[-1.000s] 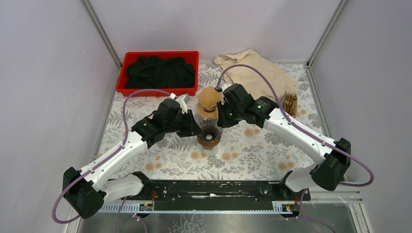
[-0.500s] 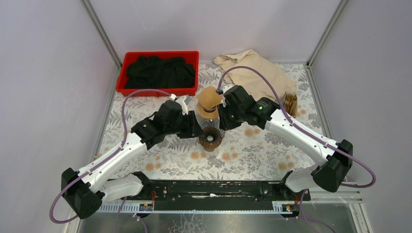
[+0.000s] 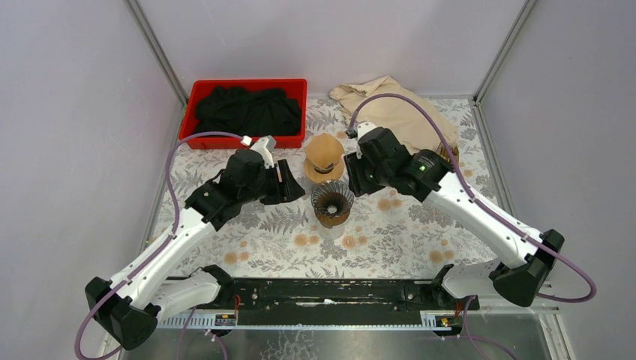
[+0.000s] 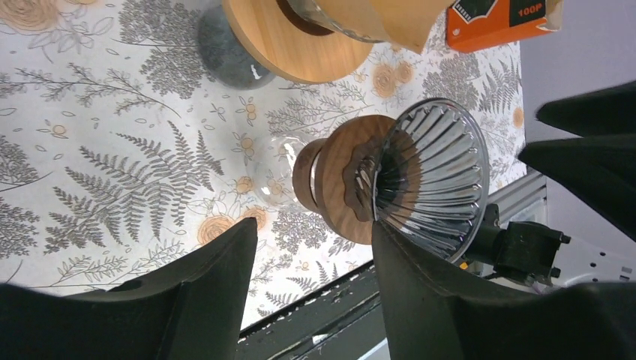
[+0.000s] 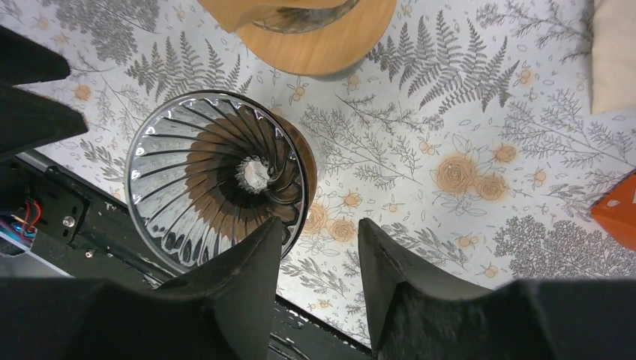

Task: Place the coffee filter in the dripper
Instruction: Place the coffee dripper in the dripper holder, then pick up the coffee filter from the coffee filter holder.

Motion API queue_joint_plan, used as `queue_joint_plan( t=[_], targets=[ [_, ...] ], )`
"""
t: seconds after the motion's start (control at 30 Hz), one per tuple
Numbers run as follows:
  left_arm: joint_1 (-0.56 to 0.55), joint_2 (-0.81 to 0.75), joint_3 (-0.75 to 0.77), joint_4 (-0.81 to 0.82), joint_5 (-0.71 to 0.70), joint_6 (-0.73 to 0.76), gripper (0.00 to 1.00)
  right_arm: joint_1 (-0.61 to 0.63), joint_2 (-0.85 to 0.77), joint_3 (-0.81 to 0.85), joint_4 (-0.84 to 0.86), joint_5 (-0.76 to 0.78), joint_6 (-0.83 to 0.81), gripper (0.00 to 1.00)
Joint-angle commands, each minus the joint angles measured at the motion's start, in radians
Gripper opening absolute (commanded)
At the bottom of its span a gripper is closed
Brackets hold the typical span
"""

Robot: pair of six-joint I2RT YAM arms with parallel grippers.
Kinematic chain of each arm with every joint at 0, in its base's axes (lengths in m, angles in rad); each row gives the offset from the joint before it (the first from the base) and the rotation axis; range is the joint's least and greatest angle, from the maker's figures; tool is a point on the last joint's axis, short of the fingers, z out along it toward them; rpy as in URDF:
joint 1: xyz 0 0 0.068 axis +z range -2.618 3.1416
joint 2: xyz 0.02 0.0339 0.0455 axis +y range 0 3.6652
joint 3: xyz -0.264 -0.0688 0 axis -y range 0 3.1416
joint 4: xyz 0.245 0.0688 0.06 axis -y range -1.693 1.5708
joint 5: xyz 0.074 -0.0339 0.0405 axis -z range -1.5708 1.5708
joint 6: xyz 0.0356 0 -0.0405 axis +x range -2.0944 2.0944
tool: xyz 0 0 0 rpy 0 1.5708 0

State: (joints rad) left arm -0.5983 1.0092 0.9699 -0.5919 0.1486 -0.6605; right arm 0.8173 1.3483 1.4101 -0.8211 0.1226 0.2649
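Observation:
The glass ribbed dripper (image 3: 332, 201) stands empty on a wooden collar, mid-table between both arms. Its bowl shows in the left wrist view (image 4: 439, 176) and the right wrist view (image 5: 217, 176). The brown paper coffee filter (image 3: 324, 150) sits just behind it on a second glass piece with a round wooden disc (image 4: 300, 49). My left gripper (image 3: 295, 182) is open to the left of the dripper, jaws apart and empty (image 4: 313, 225). My right gripper (image 3: 351, 174) is open to its right, holding nothing (image 5: 321, 225).
A red bin (image 3: 244, 112) of black cloth stands at the back left. A beige cloth (image 3: 394, 112) lies at the back right, with an orange filter box (image 3: 448, 159) beside it. The black rail (image 3: 330, 292) runs along the near edge.
Both grippers have opened and drawn back outward from the dripper. The dripper now stands free, slightly to the right of where it was.

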Motion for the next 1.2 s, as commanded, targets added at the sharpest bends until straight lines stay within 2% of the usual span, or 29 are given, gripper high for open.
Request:
queue_joint_plan(
  t=[0.0,0.2,0.43,0.77,0.93,1.17],
  targets=[
    [0.02,-0.009,0.027,0.0,0.008,0.039,0.66,-0.006,-0.034,0.055,0.022,-0.002,-0.025,0.49],
    [0.04,-0.027,0.02,0.001,-0.002,0.055,0.71,-0.022,-0.042,0.049,0.015,0.068,-0.028,0.53],
    [0.143,-0.05,0.016,-0.011,-0.003,0.117,0.76,-0.127,-0.093,0.003,0.046,0.185,-0.027,0.56],
    [0.294,-0.086,0.015,-0.032,-0.008,0.256,0.83,-0.416,-0.161,-0.144,0.181,0.241,-0.016,0.56],
    [0.31,-0.104,0.01,-0.019,-0.082,0.324,0.85,-0.555,-0.183,-0.224,0.272,0.262,0.038,0.56],
    [0.309,-0.134,-0.044,0.048,-0.166,0.35,0.85,-0.665,-0.169,-0.326,0.38,0.291,0.108,0.54]
  ],
)
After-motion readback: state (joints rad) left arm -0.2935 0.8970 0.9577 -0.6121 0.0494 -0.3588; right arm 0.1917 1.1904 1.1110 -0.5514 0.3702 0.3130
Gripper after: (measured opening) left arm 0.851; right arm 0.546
